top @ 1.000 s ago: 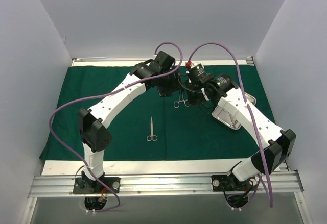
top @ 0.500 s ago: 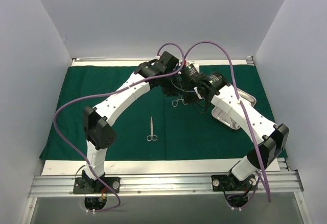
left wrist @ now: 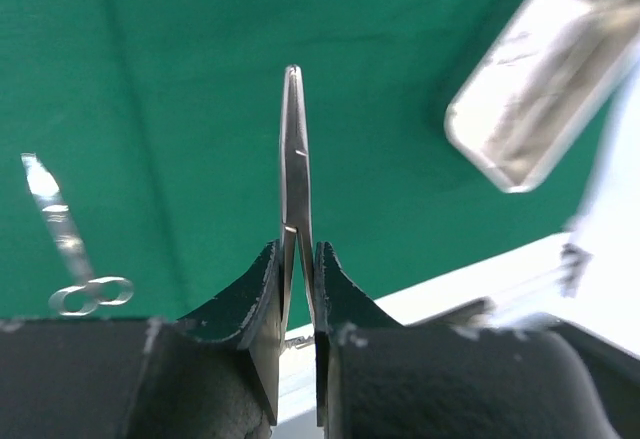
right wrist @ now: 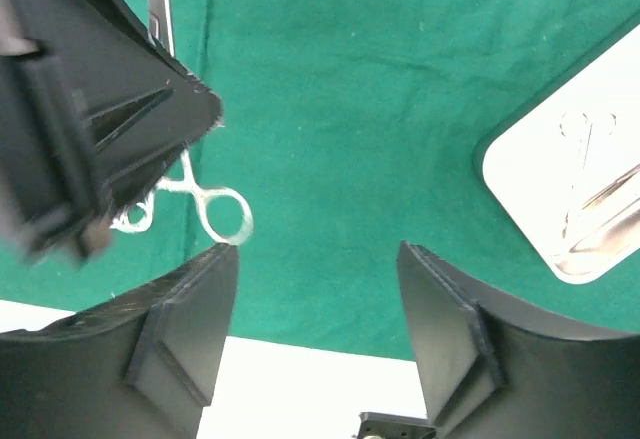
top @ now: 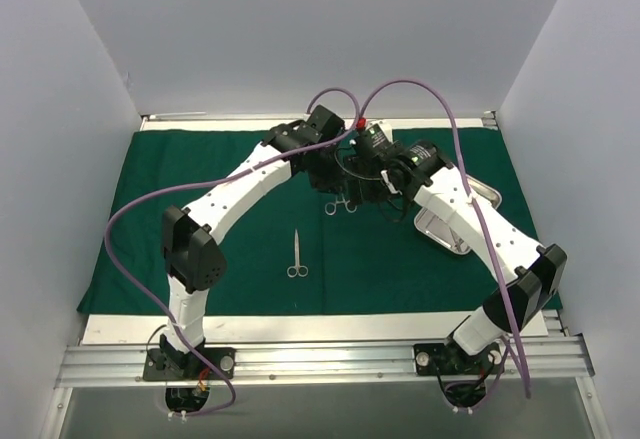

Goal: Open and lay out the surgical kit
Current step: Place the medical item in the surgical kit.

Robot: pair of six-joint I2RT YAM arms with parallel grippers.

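surgical kit (top: 420, 279) is already unwrapped. its green drape (top: 150, 159) lies flat across the worktop (top: 300, 327), covering nearly all of it. the steel tray (top: 438, 231) sits on the drape's right side, partly hidden under the right arm in the top view. in the right wrist view there looks to be a ring-handled piece lying in the tray, but the glare washes it out so i can't say for sure.

a pair of scissors (top: 297, 254) lies alone on the drape near the middle, tips pointing to the far edge, well apart from the tray.

both arms meet over the far centre of the drape. the left gripper (left wrist: 297, 259) is pinched tight on a ring-handled instrument (left wrist: 293, 169), with the shank squeezed between its fingers (left wrist: 255, 294). the thin tip sticks straight out past them and the piece is held off the cloth. from the right wrist you can see its finger rings (right wrist: 215, 209) hanging out below the left gripper's body.

the right gripper (right wrist: 320, 259) has its jaws spread wide with nothing between them, only green cloth. the rings sit just beside its left finger (right wrist: 190, 309).
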